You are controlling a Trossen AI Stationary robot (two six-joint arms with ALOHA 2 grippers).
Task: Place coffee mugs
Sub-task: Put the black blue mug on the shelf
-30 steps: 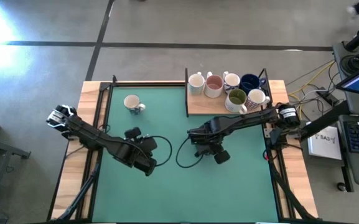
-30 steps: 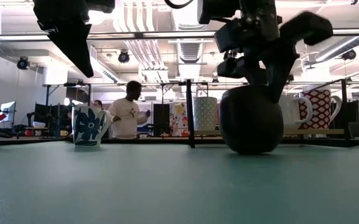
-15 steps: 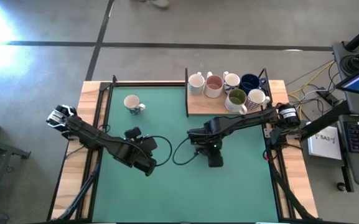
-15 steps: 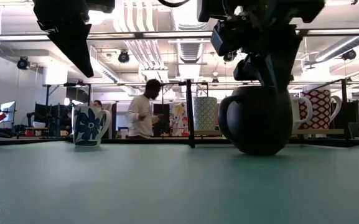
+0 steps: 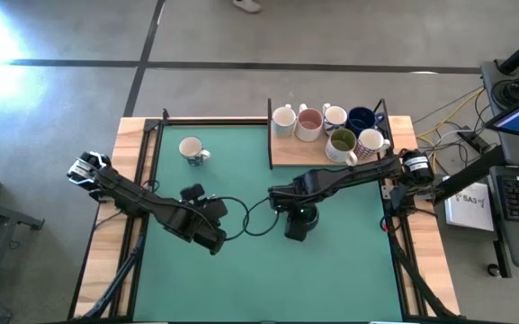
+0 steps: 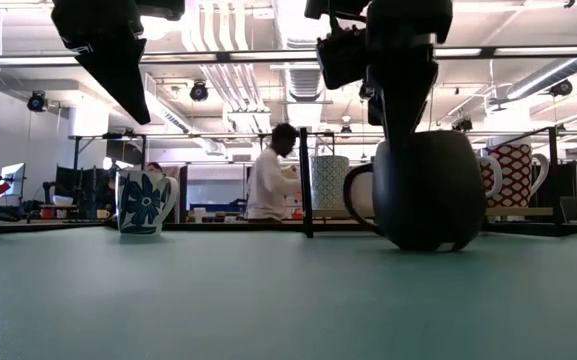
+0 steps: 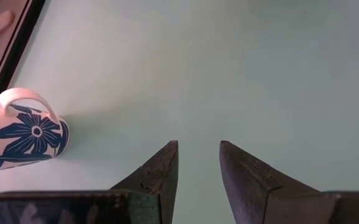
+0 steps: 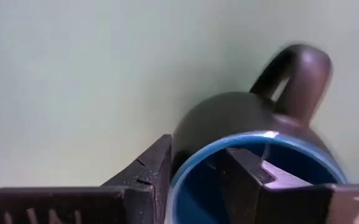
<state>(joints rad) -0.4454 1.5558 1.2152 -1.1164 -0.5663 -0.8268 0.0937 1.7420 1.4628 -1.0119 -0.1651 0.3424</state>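
A dark mug with a blue inside point(image 5: 299, 223) point(image 6: 428, 190) stands upright at the middle of the green mat, its handle point(image 6: 356, 195) toward the table's left. My right gripper point(image 5: 297, 214) point(image 8: 195, 171) is over it, shut on its rim. My left gripper point(image 5: 207, 236) point(image 7: 198, 163) hangs open above the mat's left half, touching nothing. A white mug with blue flowers point(image 5: 192, 150) point(image 6: 144, 202) point(image 7: 23, 134) rests on its base near the mat's far left corner. My right gripper holds the dark mug by its rim point(image 8: 182, 171), about a quarter turn round from the handle point(image 8: 297, 71). One finger point(image 8: 241, 168) is inside the cup and one finger point(image 8: 145, 171) is outside. The fingers come from above, pointing down. The mug is upright with its base at the mat.
A wooden tray point(image 5: 281, 155) at the far right holds several mugs: white point(image 5: 283, 119), pink point(image 5: 309, 122), white point(image 5: 335, 117), dark blue point(image 5: 361, 120), olive point(image 5: 341, 142) and dotted point(image 5: 371, 142). A black post point(image 6: 306, 180) stands at its corner. People move about in the room behind.
My right gripper has shifted a little toward the table's left and turned the dark mug round, so its handle has swung into sight in the low view. The mug stayed in the hold. A person in the background has walked to the right.
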